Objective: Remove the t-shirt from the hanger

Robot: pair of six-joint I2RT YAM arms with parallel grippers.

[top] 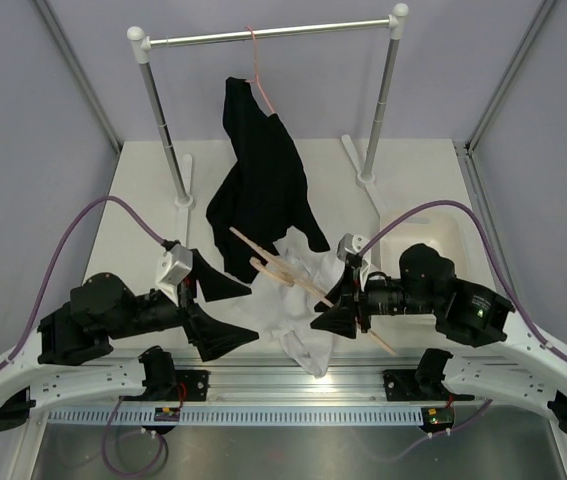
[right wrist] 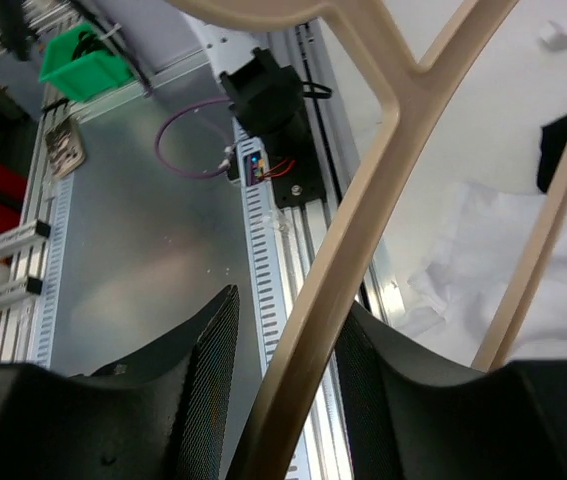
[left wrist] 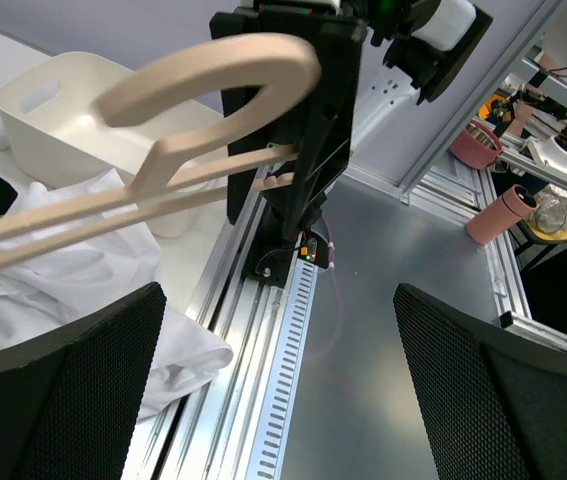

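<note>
While left claw [top: 253, 314] gapes, right claw [top: 335, 312] grips hanger [top: 283, 272]

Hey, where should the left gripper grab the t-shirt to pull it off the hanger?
Nowhere: the t-shirt is already off the hanger, lying crumpled on the table. That fabric lies loose right before the open left gripper, clear of the bars of the hanger, which the right gripper holds tilted above it.

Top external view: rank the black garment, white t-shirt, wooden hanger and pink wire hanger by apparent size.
1. black garment
2. t-shirt, crumpled, partly covered
3. wooden hanger
4. pink wire hanger, mostly hidden inside the garment
</note>
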